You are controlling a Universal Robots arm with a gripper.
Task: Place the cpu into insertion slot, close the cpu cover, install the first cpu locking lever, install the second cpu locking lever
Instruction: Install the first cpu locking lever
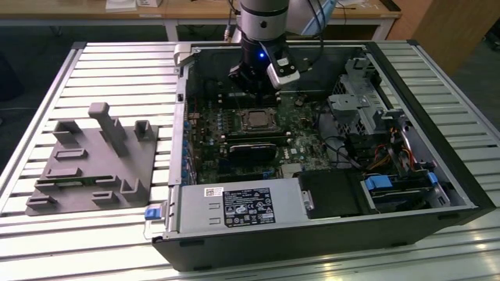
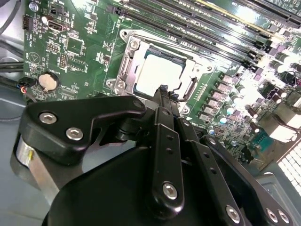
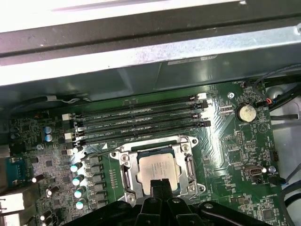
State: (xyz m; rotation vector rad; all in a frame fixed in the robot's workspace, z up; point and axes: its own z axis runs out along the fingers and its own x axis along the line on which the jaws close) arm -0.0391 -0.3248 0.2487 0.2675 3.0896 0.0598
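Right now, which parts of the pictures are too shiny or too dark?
In the second wrist view, glare whitens the small flat square silvery cpu and one end of the green circuit board. In the first wrist view, the pale metal case edge shines nearly white. In the exterior view, the inside of the open black computer case is shadowed.

Open room above the cpu point(image 3: 157, 168); memory sticks point(image 3: 141, 120) and the case wall point(image 3: 141, 56) crowd one side.
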